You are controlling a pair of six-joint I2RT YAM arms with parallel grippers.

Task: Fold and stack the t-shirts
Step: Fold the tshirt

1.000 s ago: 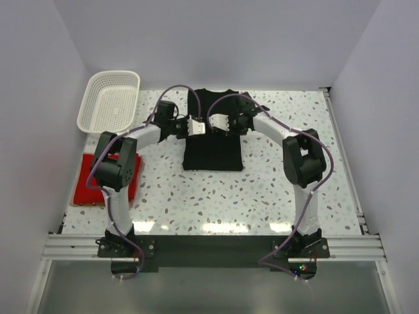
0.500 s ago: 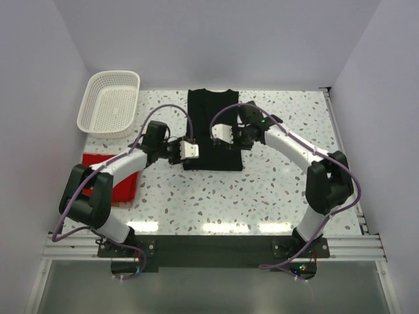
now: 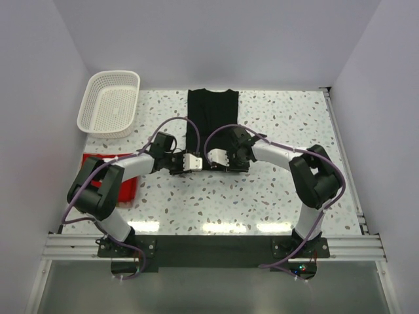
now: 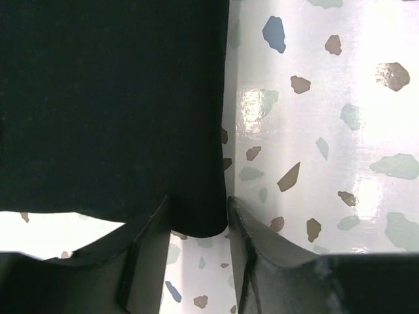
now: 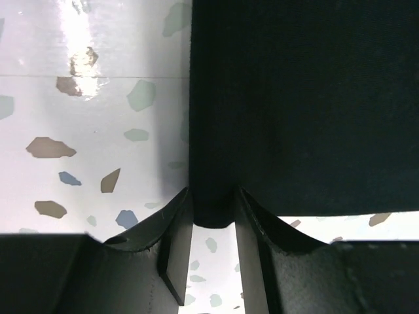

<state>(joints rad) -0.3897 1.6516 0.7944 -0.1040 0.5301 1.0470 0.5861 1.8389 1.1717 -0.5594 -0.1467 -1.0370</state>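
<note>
The black t-shirt [image 3: 213, 118] lies flat as a long narrow strip down the middle of the table [image 3: 281, 118], its collar end toward the far wall. At its near hem, the left gripper [image 4: 198, 208] has its fingers [image 4: 147, 258] narrowed onto one corner of the cloth. The right gripper [image 5: 213, 203] pinches the other corner the same way. The red t-shirt [image 3: 91, 161] sits at the table's left edge, partly under the left arm. A white basket [image 3: 110, 103] stands in the far left corner.
</note>
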